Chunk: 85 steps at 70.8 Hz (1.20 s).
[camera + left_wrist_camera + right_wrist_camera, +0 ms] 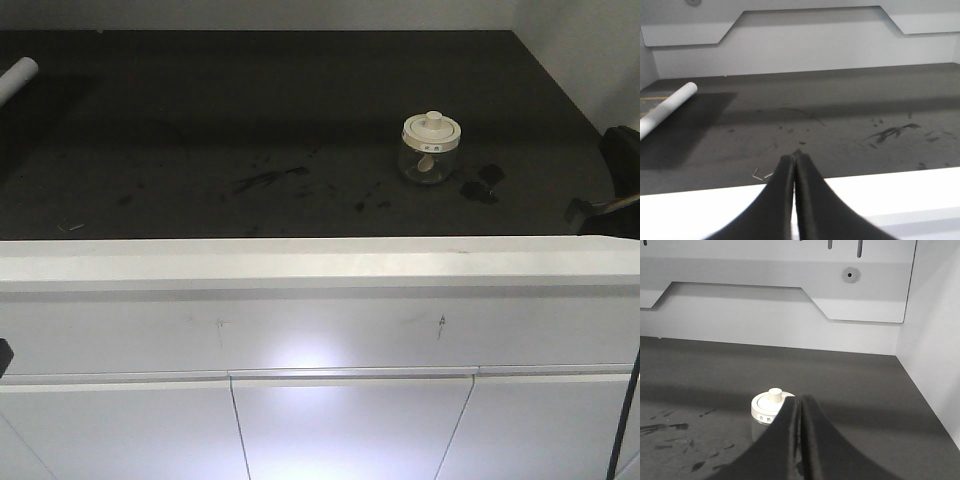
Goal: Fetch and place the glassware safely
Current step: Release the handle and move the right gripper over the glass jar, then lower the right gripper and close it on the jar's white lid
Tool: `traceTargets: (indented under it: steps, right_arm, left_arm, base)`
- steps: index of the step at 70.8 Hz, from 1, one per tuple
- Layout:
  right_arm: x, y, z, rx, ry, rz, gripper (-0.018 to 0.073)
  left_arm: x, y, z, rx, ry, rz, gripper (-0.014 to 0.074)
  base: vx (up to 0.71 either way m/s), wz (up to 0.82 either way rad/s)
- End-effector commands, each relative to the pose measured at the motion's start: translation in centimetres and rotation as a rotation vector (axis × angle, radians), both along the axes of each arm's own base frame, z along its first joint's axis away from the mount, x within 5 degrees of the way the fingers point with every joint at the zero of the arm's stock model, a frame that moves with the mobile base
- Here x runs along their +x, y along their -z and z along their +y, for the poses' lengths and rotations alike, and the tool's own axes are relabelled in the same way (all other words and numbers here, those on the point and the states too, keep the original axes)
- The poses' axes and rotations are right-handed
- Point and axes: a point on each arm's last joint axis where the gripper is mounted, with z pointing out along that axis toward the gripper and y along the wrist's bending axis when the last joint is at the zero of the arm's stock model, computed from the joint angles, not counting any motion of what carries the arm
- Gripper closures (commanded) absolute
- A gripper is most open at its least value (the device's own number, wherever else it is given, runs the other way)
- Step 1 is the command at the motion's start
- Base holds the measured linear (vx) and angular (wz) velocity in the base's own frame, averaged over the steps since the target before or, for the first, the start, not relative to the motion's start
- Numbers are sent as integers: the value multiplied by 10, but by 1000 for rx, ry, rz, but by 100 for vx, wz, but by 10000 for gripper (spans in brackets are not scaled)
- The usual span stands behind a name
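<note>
Dark scuffed countertop (250, 120); lidded glass jar (431, 148) right; white tube (18, 75) far left

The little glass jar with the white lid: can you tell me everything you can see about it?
The jar is small, squat and clear like glass, with a round cream-white lid that has a raised knob in the middle and tiny dark writing on its rim. Something pale lies inside. It stands upright, lid on, on the dark countertop, toward the right, beside dark smudges. Only the countertop touches it.
</note>
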Motion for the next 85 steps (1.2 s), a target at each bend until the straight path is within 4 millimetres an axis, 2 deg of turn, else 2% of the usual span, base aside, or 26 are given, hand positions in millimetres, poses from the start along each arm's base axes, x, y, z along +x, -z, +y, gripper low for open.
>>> traceTargets:
  steps: [1, 15, 25, 37, 46, 55, 72, 85]
  right_arm:
    - [-2, -18, 2, 17, -21, -103, 563]
    - [1, -16, 1, 32, -22, -87, 559]
    - [10, -5, 1, 36, -21, -39, 539]
    - [32, 14, 0, 45, -25, 37, 432]
    - [59, 16, 2, 10, -64, 36, 293]
    - [89, 11, 4, -23, -105, 22, 204]
    - [145, 3, 8, -10, -189, -23, 194]
    - [180, -1, 27, -9, -266, -49, 194]
  left_arm:
    - [2, -14, 0, -24, 2, -88, 603]
    - [2, -14, 0, -24, 2, -88, 603]
    - [2, -14, 0, -24, 2, -88, 603]
    - [2, -14, 0, -24, 2, -88, 603]
    - [2, -14, 0, -24, 2, -88, 603]
    - [2, -14, 0, -24, 2, -88, 603]
    - [2, -14, 0, -24, 2, -88, 603]
    - [2, -14, 0, -24, 2, -88, 603]
  base:
    - [0, 0]
    - [0, 0]
    - [0, 0]
    - [0, 0]
    - [0, 0]
    - [0, 0]
    - [0, 0]
    - [0, 0]
